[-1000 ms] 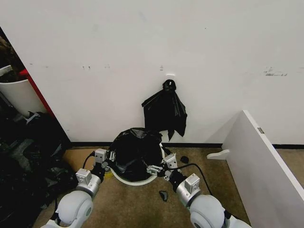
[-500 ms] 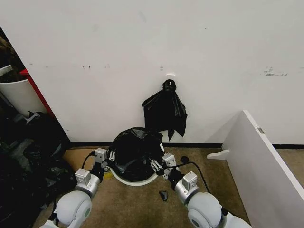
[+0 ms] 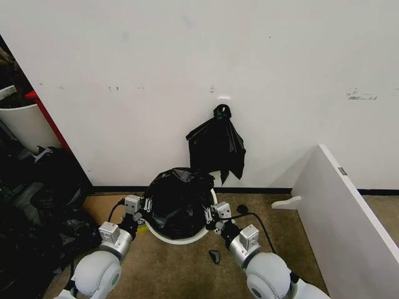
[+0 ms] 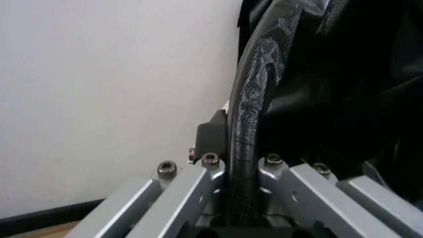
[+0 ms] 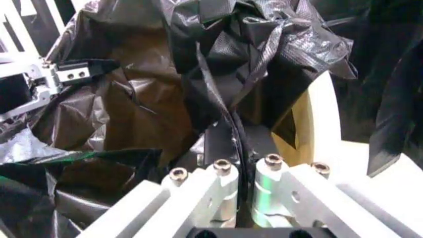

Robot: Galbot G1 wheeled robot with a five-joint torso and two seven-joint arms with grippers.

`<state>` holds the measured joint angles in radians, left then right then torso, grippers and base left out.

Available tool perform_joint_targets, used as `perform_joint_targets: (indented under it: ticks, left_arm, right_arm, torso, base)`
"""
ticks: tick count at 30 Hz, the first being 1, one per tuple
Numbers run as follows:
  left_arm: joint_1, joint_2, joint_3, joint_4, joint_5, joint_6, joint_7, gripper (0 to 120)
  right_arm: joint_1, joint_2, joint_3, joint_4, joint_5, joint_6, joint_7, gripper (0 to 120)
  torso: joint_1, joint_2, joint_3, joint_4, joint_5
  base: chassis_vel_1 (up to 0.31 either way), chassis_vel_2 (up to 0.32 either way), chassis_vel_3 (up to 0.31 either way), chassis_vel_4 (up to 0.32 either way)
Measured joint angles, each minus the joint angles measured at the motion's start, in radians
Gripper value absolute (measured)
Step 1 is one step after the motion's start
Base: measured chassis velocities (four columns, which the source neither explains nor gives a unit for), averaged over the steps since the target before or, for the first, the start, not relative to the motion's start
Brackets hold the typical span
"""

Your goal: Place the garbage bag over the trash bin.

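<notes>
Left claw [image 3: 144, 207] and right claw [image 3: 208, 216] sit on opposite sides of the trash bin [image 3: 177, 237], each pinching a fold of the garbage bag [image 3: 177, 200] between pressed-together fingers. Bag is glossy, crinkled black film, bunched over the bin's mouth — only the cream-white near rim shows. Bin stands on the brown floor [image 3: 181, 268] against the white wall [image 3: 249, 56]. Behind it a knotted black bunch [image 3: 216, 146] hangs on the wall. White panel [image 3: 340, 218] to the right.
</notes>
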<state>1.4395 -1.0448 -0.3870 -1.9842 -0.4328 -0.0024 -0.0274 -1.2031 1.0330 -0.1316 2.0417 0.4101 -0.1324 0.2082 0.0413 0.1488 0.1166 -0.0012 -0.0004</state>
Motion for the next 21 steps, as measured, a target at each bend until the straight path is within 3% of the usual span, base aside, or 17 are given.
perform_joint_targets:
  ticks: [10,21]
  left_arm:
    - [0.000,-0.001,0.000,0.000,-0.001,-0.006,-0.001,1]
    - [-0.001,-0.011,-0.017,0.016,-0.031,-0.024,-0.011,1]
  right_arm:
    - [0.002,0.001,0.000,0.016,0.068,-0.010,0.027,0]
    - [-0.041,-0.008,0.079,0.080,0.206,-0.048,0.066,0]
  torso:
    - [0.000,0.000,0.000,0.0000,0.0001]
    - [0.000,0.000,0.000,0.0000,0.0000]
  base:
    - [0.000,0.000,0.000,0.000]
    - [0.000,0.000,0.000,0.000]
